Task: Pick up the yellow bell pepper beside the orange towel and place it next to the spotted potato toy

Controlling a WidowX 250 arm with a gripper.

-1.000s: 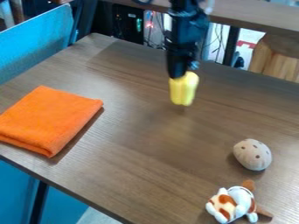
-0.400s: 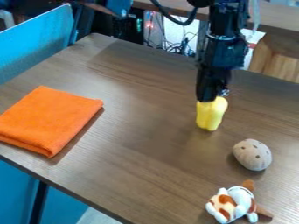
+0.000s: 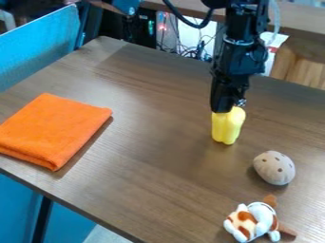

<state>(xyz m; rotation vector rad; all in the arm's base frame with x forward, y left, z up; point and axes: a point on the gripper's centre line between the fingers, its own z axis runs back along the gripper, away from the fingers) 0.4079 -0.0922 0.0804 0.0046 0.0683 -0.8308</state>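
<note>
The black gripper (image 3: 227, 108) hangs over the right half of the table, pointing down, shut on the top of a yellow object (image 3: 227, 126) shaped like a bell pepper. The object's lower part hangs below the gripper; I cannot tell whether it touches the tabletop. To its lower right lies a beige, dark-spotted egg-shaped toy (image 3: 275, 168). A white, orange and brown plush animal (image 3: 252, 221) lies nearer the front edge, below the spotted toy.
A folded orange cloth (image 3: 53, 129) lies on the left of the brown table (image 3: 146, 156). Blue panels stand beyond the left edge, and cables and equipment are behind the back edge.
The gripper has moved right and toward the front of the table with the yellow object held, ending slightly lower and a little left over the last moment. The cloth and toys stayed put.
</note>
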